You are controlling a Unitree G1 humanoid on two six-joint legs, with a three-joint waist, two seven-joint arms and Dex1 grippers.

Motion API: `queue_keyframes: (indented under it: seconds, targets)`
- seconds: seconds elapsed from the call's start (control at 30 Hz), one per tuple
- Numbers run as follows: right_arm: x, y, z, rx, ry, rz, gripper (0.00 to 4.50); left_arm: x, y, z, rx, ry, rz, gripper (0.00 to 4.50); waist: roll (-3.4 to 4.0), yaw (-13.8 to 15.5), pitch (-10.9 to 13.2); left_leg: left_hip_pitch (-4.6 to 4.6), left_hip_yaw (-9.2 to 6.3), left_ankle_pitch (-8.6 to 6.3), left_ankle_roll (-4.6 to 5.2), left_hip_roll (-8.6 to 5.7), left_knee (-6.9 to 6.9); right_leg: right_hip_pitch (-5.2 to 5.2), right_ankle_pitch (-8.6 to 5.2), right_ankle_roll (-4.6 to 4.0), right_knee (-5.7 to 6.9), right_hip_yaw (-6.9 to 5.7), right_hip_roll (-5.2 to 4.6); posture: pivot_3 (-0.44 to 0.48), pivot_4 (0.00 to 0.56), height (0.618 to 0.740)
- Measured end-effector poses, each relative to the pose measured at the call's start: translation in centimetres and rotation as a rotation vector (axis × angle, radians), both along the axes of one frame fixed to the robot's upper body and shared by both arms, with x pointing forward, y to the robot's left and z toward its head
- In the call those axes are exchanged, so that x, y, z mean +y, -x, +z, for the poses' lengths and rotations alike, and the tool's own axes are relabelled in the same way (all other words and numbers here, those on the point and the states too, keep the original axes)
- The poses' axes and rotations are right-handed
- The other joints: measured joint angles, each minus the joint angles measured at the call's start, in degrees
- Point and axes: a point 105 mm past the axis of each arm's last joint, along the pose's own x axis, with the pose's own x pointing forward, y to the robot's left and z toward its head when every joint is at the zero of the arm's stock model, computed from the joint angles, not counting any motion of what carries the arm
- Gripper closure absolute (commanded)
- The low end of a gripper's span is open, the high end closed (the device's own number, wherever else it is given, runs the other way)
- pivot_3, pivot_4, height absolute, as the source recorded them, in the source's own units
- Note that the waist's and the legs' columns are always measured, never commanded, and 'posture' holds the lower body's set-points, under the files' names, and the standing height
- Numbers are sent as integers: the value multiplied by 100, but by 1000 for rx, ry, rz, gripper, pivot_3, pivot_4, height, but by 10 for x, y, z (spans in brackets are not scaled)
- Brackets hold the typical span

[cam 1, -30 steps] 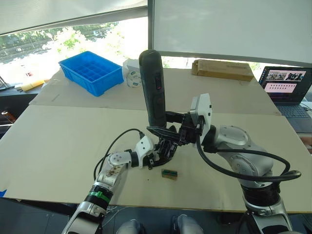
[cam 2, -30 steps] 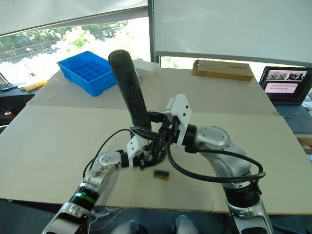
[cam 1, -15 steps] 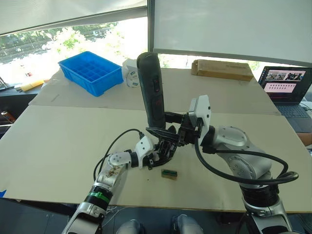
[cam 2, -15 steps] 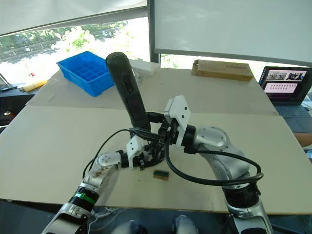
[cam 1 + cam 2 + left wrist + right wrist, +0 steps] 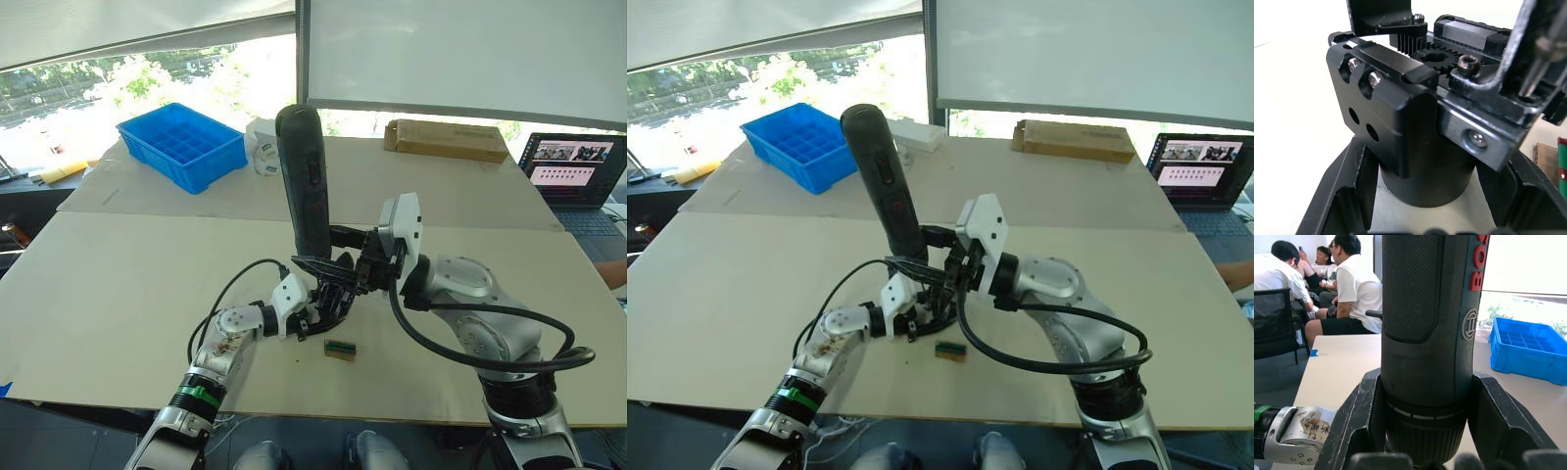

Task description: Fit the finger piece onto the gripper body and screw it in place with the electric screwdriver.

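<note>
The electric screwdriver (image 5: 304,176), a thick black cylinder with a reddish mark, stands nearly upright, tilted a little to the left, with my right gripper (image 5: 341,253) shut around its lower end. Its thin metal bit (image 5: 1536,54) comes down onto the gripper body (image 5: 1415,112). That body is a black assembly with a round base, a toothed gear and screw heads. My left gripper (image 5: 328,302) is shut on the base just above the table. A black part with a screw (image 5: 1382,15) rises at the body's far side. I cannot tell whether it is the finger piece.
A small green-brown block (image 5: 340,349) lies on the table just in front of the grippers. At the back are a blue compartment tray (image 5: 183,145), a white object (image 5: 263,147), a cardboard box (image 5: 446,139) and an open laptop (image 5: 578,176). People (image 5: 1352,289) sit beyond the table.
The right gripper and the screwdriver have hardly moved. The left gripper and the gripper body have stayed put.
</note>
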Motion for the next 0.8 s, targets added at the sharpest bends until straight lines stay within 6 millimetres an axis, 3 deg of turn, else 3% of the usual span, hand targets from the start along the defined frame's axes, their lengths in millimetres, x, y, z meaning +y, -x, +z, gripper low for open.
queue_keyframes:
  seconds: [0.8]
  targets:
    - [-6, 0, -9, -3, -24, -32, 2589, 0, 0, 0, 1, 0, 1, 2046, 0, -1, 0, 1, 0, 0, 0, 0, 0, 0, 0, 0, 0, 1, 0, 0, 150, 740]
